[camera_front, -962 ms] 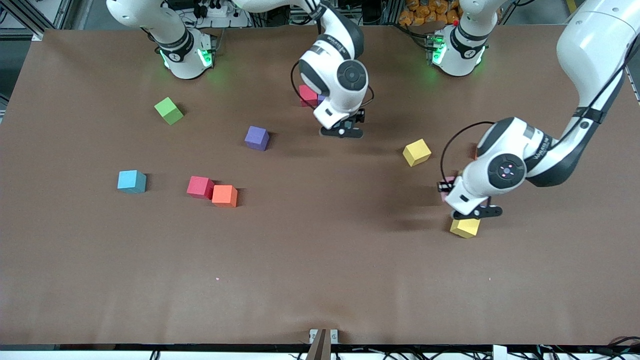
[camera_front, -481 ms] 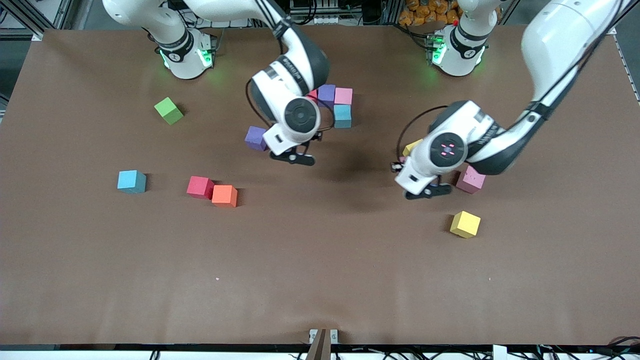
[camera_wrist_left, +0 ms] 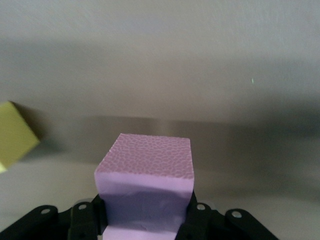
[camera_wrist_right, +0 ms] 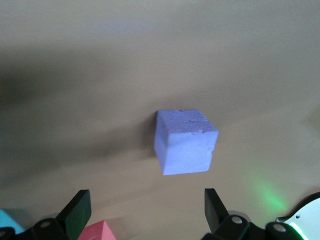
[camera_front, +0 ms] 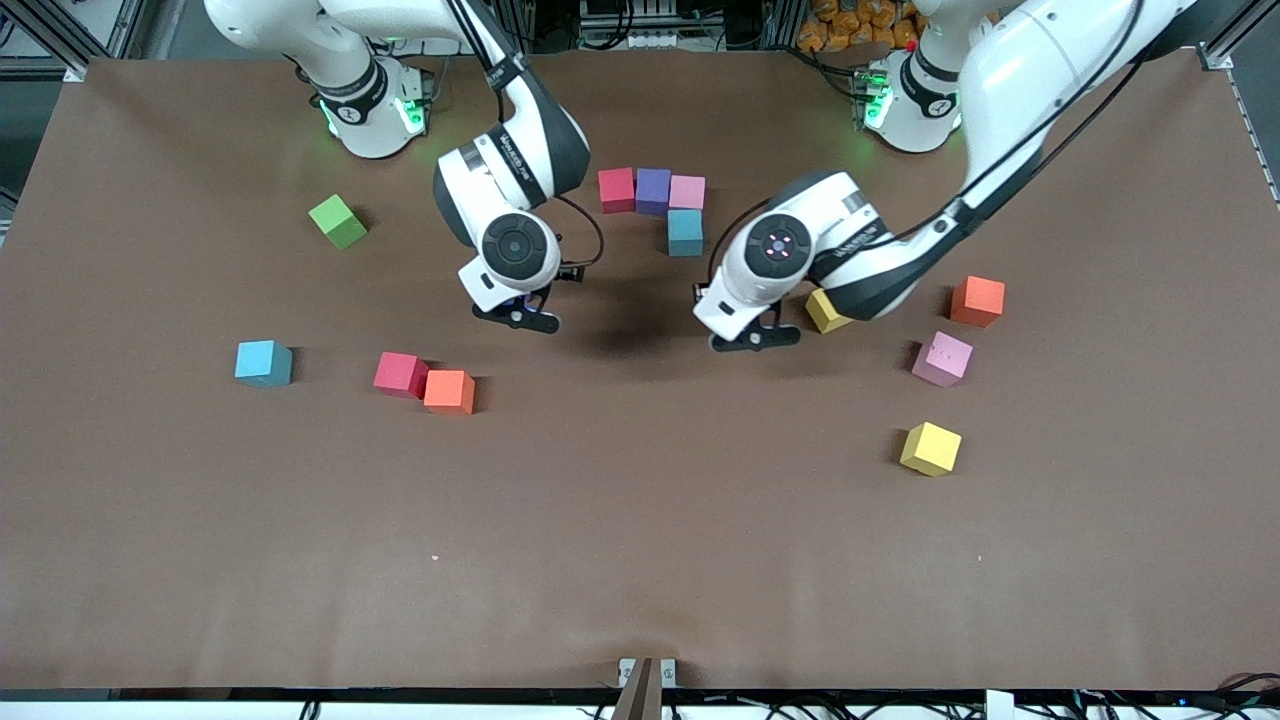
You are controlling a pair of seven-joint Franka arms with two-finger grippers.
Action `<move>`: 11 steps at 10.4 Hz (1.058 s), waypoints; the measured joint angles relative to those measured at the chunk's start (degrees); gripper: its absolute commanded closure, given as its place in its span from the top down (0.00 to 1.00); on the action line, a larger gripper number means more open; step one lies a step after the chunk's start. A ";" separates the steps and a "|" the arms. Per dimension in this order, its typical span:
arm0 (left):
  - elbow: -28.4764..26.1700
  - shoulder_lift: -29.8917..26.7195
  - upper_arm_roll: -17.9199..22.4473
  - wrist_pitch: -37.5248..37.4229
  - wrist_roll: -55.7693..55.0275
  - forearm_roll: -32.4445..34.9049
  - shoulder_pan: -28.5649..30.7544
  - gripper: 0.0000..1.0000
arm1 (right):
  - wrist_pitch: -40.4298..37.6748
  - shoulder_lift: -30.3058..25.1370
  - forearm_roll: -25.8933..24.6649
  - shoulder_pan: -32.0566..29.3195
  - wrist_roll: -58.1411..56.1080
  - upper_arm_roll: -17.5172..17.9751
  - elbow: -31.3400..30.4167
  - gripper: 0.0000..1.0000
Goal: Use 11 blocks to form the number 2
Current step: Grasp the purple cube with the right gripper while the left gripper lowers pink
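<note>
A row of red (camera_front: 617,190), purple (camera_front: 653,190) and pink (camera_front: 687,190) blocks lies near the robots, with a teal-blue block (camera_front: 685,232) touching the pink one on the camera side. My left gripper (camera_front: 755,340) is shut on a pink block (camera_wrist_left: 145,165) and holds it above the table's middle, beside a yellow block (camera_front: 825,311). My right gripper (camera_front: 513,315) is open over a loose purple block (camera_wrist_right: 185,142), which the arm hides in the front view. Both grippers' own fingers show in the left wrist view (camera_wrist_left: 144,215) and the right wrist view (camera_wrist_right: 145,205).
Toward the left arm's end lie an orange-red block (camera_front: 977,300), a pink block (camera_front: 940,358) and a yellow block (camera_front: 930,448). Toward the right arm's end lie a light blue block (camera_front: 263,362), a red block (camera_front: 400,373) touching an orange block (camera_front: 449,391), and a lime-green cube (camera_front: 337,221).
The left arm swung from over the front yellow block to the table's middle with the pink block. The right arm moved off the row to above the loose purple block.
</note>
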 measured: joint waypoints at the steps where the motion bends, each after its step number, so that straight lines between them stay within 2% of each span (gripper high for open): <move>1: -0.96 0.21 0.95 2.24 -1.32 0.00 -1.91 0.00 | 0.98 -0.97 -0.01 -0.69 0.00 -0.01 -2.29 1.00; 5: -2.24 0.44 4.40 5.48 -4.77 0.00 -9.53 0.00 | 11.99 -3.14 0.02 -1.91 -0.19 0.29 -12.26 1.00; 11: -3.43 0.45 5.49 5.55 -5.25 0.00 -11.86 0.00 | 16.05 -3.28 0.03 -1.86 -5.19 0.90 -15.13 1.00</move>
